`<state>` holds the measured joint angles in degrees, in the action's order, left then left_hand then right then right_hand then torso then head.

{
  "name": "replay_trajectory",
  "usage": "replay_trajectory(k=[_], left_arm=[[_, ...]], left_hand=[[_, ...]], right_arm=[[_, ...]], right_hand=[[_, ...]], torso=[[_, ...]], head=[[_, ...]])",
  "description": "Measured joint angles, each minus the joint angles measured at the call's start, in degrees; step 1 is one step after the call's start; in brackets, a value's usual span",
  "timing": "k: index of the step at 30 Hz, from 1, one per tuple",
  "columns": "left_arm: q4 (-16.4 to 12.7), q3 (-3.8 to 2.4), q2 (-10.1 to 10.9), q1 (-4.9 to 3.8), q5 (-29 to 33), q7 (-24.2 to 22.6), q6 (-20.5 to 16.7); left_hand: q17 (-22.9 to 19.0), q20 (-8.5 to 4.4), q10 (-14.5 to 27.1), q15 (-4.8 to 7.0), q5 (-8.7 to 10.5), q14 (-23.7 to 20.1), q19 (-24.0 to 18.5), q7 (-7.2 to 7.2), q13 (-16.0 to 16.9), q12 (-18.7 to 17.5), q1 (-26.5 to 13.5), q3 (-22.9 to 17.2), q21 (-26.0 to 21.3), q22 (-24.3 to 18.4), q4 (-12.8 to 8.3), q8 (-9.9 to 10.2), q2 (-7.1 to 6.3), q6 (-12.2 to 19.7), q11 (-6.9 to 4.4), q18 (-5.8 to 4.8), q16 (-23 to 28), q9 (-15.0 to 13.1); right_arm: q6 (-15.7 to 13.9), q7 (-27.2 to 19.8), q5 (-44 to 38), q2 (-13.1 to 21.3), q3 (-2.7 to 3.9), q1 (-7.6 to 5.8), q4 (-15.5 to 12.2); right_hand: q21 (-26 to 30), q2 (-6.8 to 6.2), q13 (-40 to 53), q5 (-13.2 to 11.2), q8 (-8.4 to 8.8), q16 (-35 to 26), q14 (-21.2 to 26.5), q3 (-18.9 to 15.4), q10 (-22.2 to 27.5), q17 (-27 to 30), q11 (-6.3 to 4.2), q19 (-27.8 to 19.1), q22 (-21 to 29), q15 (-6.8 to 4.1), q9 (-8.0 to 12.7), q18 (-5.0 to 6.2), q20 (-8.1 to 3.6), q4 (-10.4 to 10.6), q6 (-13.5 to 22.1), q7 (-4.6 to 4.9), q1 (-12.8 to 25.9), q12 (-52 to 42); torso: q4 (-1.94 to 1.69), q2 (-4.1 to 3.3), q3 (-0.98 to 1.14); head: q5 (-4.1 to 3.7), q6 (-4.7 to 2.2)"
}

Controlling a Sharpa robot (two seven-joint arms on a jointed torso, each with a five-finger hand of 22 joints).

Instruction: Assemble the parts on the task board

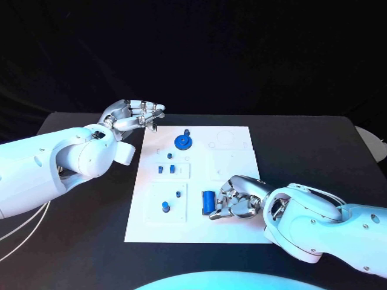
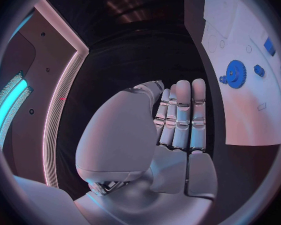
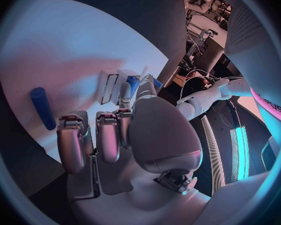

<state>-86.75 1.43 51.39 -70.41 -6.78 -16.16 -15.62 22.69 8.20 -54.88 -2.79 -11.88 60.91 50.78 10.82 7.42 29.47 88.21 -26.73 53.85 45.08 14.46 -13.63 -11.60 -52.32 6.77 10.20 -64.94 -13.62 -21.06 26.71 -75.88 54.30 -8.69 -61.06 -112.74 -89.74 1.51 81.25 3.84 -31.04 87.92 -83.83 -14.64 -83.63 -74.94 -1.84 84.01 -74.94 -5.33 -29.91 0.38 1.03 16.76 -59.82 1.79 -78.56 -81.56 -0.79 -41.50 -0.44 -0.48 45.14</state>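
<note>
The white task board (image 1: 230,175) lies in the middle of the table. A blue gear (image 1: 184,142) sits near its far edge, with a small blue peg (image 1: 187,131) just beyond it. Several small blue parts (image 1: 167,169) stand in the board's left half. A blue cylinder (image 1: 208,201) lies on the board close beside my right hand (image 1: 239,199), whose fingers are curled in with nothing in them. In the right wrist view a second cylinder (image 3: 42,107) lies apart from those fingers (image 3: 72,140). My left hand (image 1: 134,115) hovers off the board's far left corner and holds nothing, fingers straight (image 2: 181,117), with the gear (image 2: 235,74) off to its side.
The black table (image 1: 315,151) stretches around the board on all sides. A pale rounded object (image 1: 377,145) sits at the table's right edge. Thin white cables (image 1: 10,241) trail under my left arm near the front left.
</note>
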Motion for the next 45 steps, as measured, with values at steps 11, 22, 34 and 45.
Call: replay_trajectory(k=[11, 22, 34, 45], left_arm=[[0.01, 0.02, 0.04, 0.00, 0.00, 0.04, 0.02], [-0.06, 0.18, 0.02, 0.00, 0.00, 0.05, 0.03], [-0.07, 0.31, -0.06, 0.01, 0.00, 0.06, 0.05], [0.00, 0.36, -0.03, 0.04, 0.00, 0.07, 0.08]], left_hand=[[0.00, 0.00, 0.00, 0.00, 0.00, 0.00, 0.00, 0.00, 0.00, 0.00, 0.00, 0.00, 0.00, 0.01, 0.00, 0.00, 0.00, 0.00, 0.00, 0.00, 0.00, 0.00], [0.00, 0.00, 0.00, 0.00, 0.00, 0.00, 0.00, 0.00, 0.00, 0.00, 0.00, 0.00, 0.00, 0.01, 0.00, 0.00, 0.00, 0.00, 0.00, 0.00, 0.00, 0.00], [-0.05, 0.00, 0.00, 0.00, 0.00, 0.00, 0.00, 0.00, 0.00, 0.00, 0.00, 0.00, 0.00, 0.01, 0.00, 0.00, 0.00, 0.00, 0.00, 0.00, 0.00, 0.00], [-0.04, 0.00, 0.00, 0.00, 0.00, 0.00, 0.00, 0.00, -0.01, 0.00, 0.00, 0.00, 0.00, 0.02, 0.00, 0.00, 0.00, 0.00, 0.00, 0.00, 0.00, 0.00]], right_arm=[[-2.00, -1.45, 0.56, 3.28, 0.12, -1.41, -0.68], [-3.25, -3.26, 1.33, 11.00, 0.12, -5.22, -0.89], [-1.46, -1.56, -2.71, 14.61, -0.36, -2.73, -1.53], [-1.02, 1.10, -5.60, 13.28, -0.45, -0.02, -1.36]], right_hand=[[0.00, 0.62, 2.42, 4.54, 1.00, -0.12, 0.00, -0.16, -0.21, 0.01, 0.21, 0.00, 0.01, 0.01, 0.56, 0.00, 0.00, -0.16, 2.13, 0.84, 0.59, 1.52], [0.00, 1.13, 3.64, 8.48, 4.34, -0.77, -0.29, -1.09, -0.19, 0.01, 1.04, -0.10, 0.02, 0.94, 1.81, 0.00, 0.56, -0.01, 4.16, 2.11, 0.04, 1.81], [0.00, 1.76, 3.73, 7.67, 4.90, -0.99, -0.09, -2.87, 0.14, 0.02, 1.36, -0.10, 0.03, 1.14, 1.96, 0.00, 0.95, 0.00, 3.44, 2.22, 0.64, 2.40], [0.00, 2.58, 4.55, 7.44, 5.11, -0.99, -0.09, -3.78, 0.39, 0.03, 1.51, -0.10, 0.03, 1.14, 1.96, 0.00, 0.95, 0.14, 3.06, 2.25, 1.18, 2.40]], torso=[[0.05, -0.01, 0.03], [0.07, 0.08, -0.04], [0.20, 0.08, 0.02], [-0.02, -0.03, 0.00]], head=[[0.10, -0.04], [-0.95, -0.38], [-1.84, -0.52], [-1.89, -0.56]])
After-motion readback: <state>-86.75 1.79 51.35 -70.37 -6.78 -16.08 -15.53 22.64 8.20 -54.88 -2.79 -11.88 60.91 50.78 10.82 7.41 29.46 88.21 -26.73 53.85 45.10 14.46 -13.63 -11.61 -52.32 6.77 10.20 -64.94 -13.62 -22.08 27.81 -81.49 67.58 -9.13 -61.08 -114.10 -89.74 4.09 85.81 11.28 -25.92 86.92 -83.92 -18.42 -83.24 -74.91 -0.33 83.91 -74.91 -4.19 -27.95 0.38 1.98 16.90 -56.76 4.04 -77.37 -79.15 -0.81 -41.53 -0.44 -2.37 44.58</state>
